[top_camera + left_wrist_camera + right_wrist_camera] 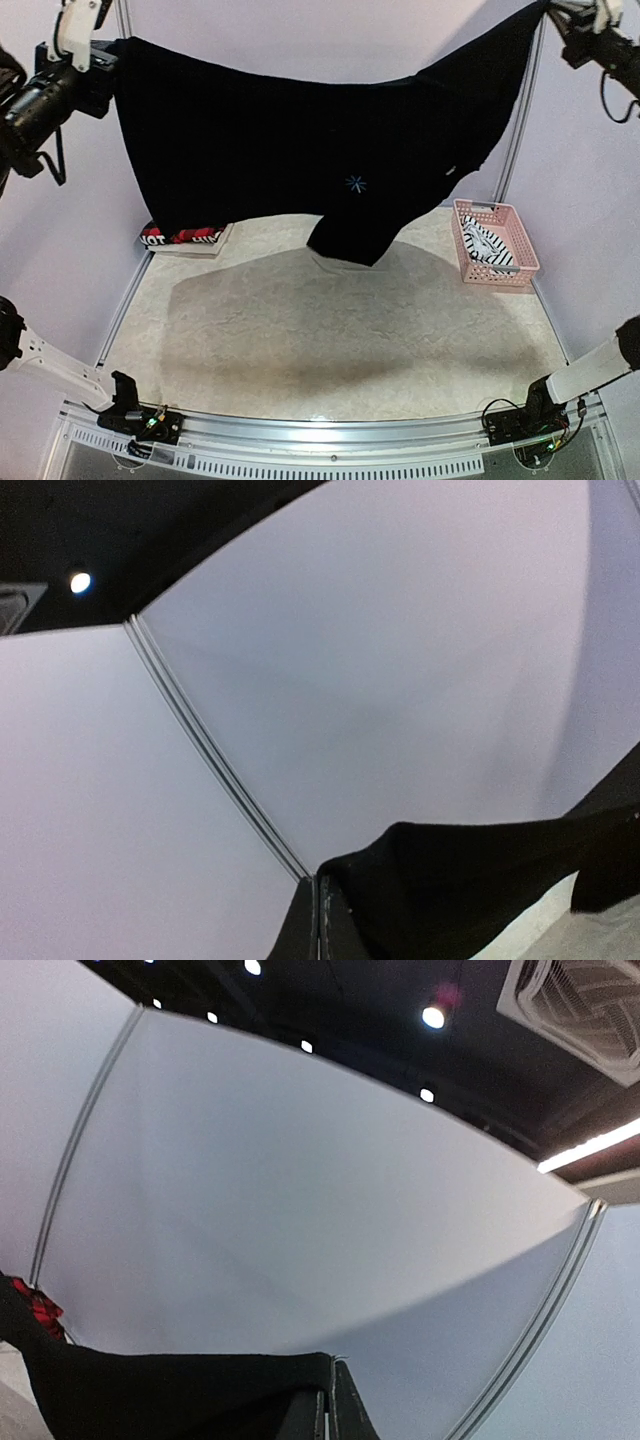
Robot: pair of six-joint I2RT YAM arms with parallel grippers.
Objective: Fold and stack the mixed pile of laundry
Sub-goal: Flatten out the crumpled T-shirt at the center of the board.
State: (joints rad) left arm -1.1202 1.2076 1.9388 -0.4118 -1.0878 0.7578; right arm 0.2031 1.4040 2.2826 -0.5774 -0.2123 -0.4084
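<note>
Holds the T-shirt (pixel 290 140) stretched high over the surface (pixel 350 330). Pinches its left end in the closed left hand (pixel 110 55), its right end in the closed right hand (pixel 553 13). Shows the striped top (pixel 487 245) in the basket (pixel 523 240) at the right edge, the plaid piece (pixel 190 237) at the far left corner.

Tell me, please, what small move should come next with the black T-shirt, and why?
Probably lower both arms together: the black T-shirt hangs stretched between the shut left gripper and right gripper, clear above the table, ready to lay flat.
</note>
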